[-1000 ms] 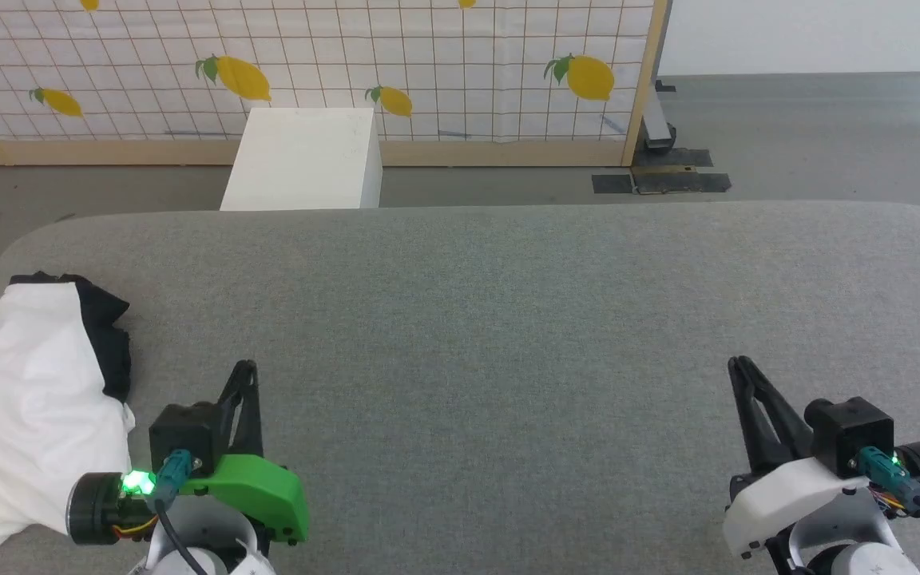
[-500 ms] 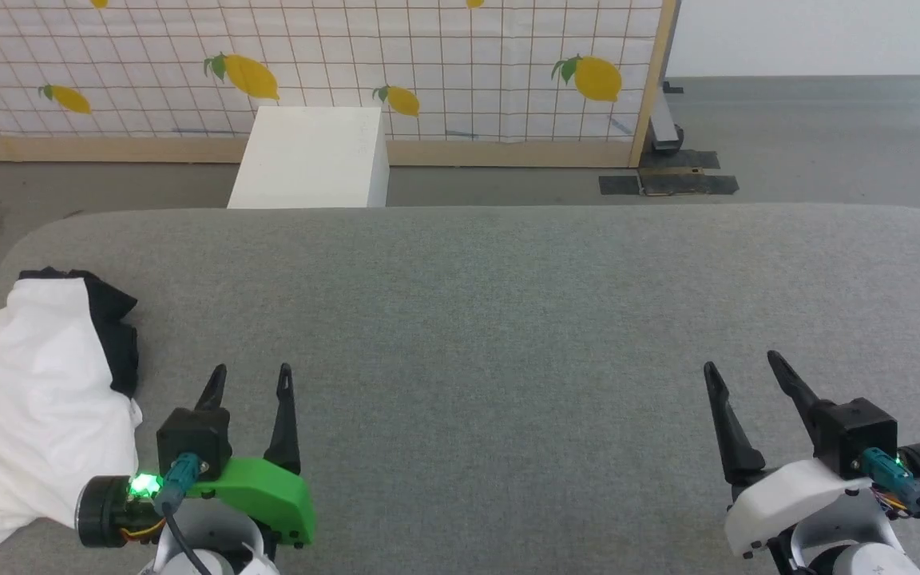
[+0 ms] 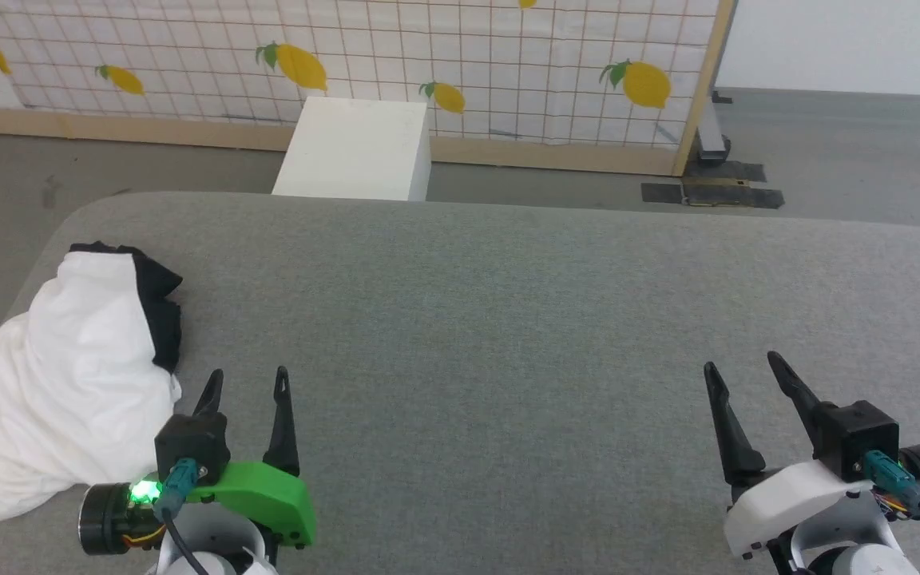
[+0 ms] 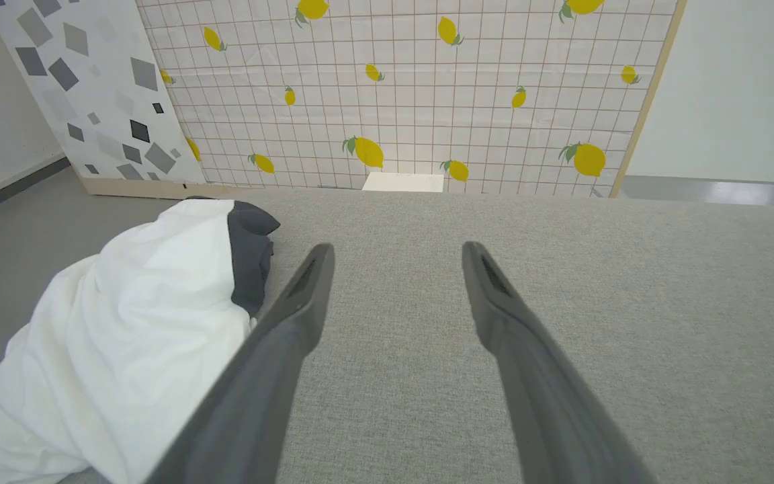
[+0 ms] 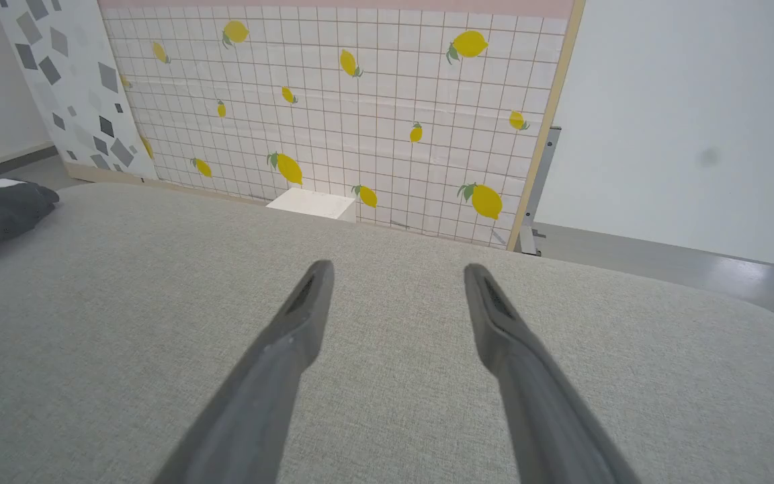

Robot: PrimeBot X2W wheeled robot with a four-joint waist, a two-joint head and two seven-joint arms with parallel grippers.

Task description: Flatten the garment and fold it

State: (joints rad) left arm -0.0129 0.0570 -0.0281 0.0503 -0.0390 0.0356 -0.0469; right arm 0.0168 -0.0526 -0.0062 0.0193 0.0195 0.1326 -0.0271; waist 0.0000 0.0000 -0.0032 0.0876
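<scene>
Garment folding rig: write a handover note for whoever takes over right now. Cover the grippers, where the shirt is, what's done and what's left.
Left gripper: open, empty, just beside the garment, not gripping it.
Right gripper: open, empty, over bare table, far from the garment.
Garment: a crumpled heap, white with a black part on its far side, at the table's left end near the edge.
Done: nothing flattened or folded yet.
Left: probably grip it, bring it to the middle, spread it flat, then fold.
</scene>
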